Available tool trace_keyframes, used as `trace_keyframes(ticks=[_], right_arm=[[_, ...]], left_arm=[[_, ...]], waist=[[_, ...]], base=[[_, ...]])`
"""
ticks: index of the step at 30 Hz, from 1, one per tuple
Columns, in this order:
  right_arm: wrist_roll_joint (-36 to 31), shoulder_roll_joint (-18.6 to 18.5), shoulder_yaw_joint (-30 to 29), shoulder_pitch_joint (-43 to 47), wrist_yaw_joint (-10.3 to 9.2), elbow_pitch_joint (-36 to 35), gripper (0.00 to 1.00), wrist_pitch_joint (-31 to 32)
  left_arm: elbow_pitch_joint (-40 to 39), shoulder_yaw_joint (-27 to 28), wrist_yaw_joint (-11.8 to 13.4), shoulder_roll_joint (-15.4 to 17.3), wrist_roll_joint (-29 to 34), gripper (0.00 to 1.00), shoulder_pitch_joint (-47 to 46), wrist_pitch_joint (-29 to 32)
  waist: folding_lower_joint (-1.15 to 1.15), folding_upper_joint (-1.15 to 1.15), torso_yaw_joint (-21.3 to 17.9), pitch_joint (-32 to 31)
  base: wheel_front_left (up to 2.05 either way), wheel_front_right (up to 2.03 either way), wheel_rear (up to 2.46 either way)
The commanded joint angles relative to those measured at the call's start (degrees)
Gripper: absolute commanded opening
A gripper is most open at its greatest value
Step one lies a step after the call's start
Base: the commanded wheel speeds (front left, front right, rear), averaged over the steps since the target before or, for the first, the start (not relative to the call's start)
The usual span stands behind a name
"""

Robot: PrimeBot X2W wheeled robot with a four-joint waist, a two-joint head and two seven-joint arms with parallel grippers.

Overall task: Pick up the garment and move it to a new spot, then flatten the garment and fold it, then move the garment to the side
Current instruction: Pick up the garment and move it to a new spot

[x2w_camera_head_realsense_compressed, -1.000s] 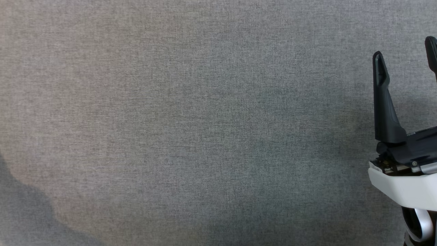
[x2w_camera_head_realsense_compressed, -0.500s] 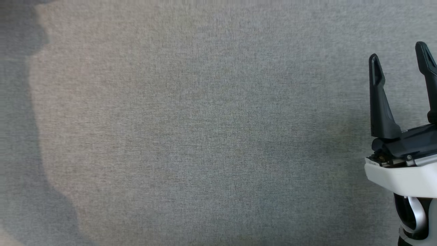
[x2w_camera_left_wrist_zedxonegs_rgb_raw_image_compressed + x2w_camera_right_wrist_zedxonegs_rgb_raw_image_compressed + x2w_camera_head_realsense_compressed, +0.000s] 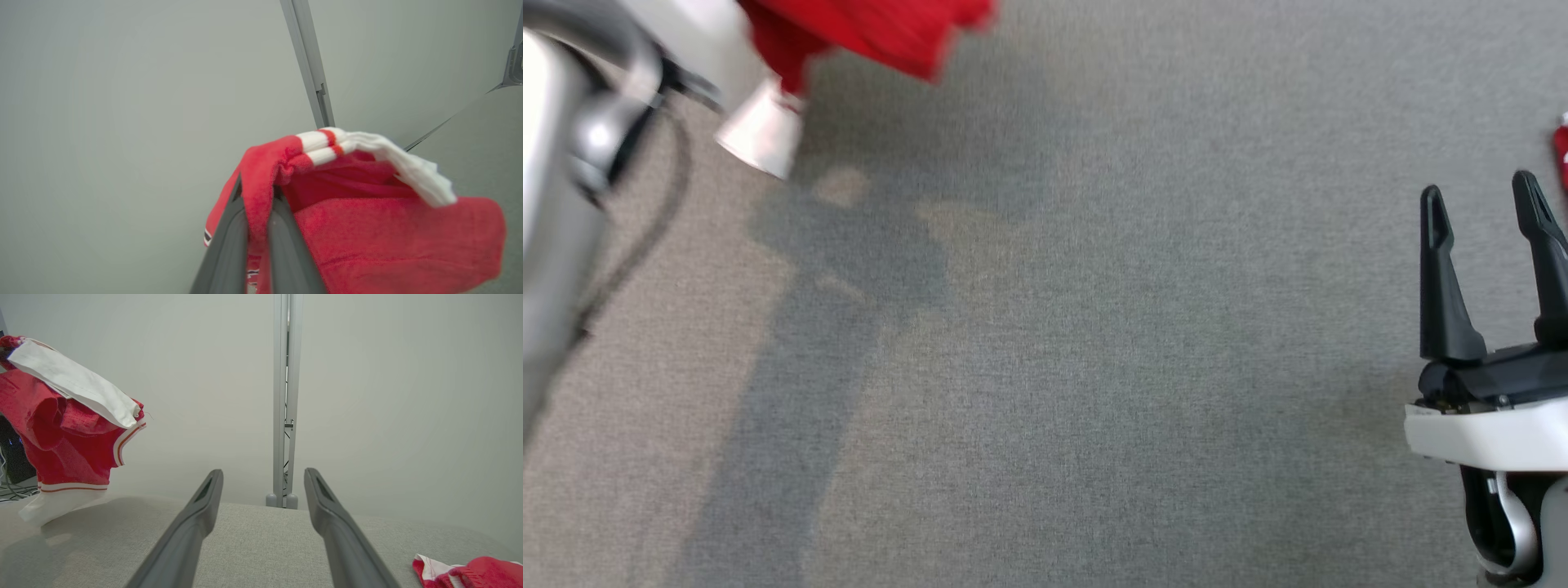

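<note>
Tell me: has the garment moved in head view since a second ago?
Yes. Held by the shut left gripper, the garment has swung rightward in over the table: it now hangs at top left, a spot bare before.

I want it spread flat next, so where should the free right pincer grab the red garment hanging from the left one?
Probably the white bottom band of the red garment, approached from the robot's right, low over the table. The left pincer pinches a top fold, so that band hangs lowest and free, facing the open right pincer.
</note>
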Motion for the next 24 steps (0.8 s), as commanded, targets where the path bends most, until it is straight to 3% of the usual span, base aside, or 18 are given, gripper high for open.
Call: trace_keyframes(ticks=[1, 5, 10, 16, 24], right_arm=[[0.6, -0.3, -0.4, 1.2, 0.01, 0.7, 1.0, -0.8], [1.7, -0.3, -0.3, 2.3, 0.01, 2.4, 1.0, -1.6], [3.1, -0.3, 1.3, 2.2, 0.01, 3.9, 1.0, -2.7], [3.9, -0.3, 2.3, 1.9, 0.01, 5.5, 1.0, -3.7], [4.5, -0.3, 2.3, 2.5, 0.01, 7.4, 1.0, -4.8]], left_arm=[[-2.3, -1.6, 1.5, -1.1, 1.6, 0.0, 2.6, -1.1], [-6.3, -4.8, 6.8, -7.2, 2.5, 0.0, 9.9, -3.4], [-3.1, -8.0, 11.9, -14.8, 2.1, 0.0, 19.1, -7.8], [4.3, -11.4, 13.1, -19.9, 2.3, 0.0, 25.3, -12.1], [13.8, -13.4, 11.6, -23.6, 0.6, 0.0, 29.6, -17.5]], waist=[[0.0, 0.0, -0.5, -3.1], [0.0, 0.0, -1.3, -4.5], [0.0, 0.0, -3.6, -5.0], [0.0, 0.0, -6.3, -4.7], [0.0, 0.0, -7.3, -4.8]], base=[[0.0, 0.0, 0.0], [0.0, 0.0, 0.0], [0.0, 0.0, 0.0], [0.0, 0.0, 0.0], [0.0, 0.0, 0.0]])
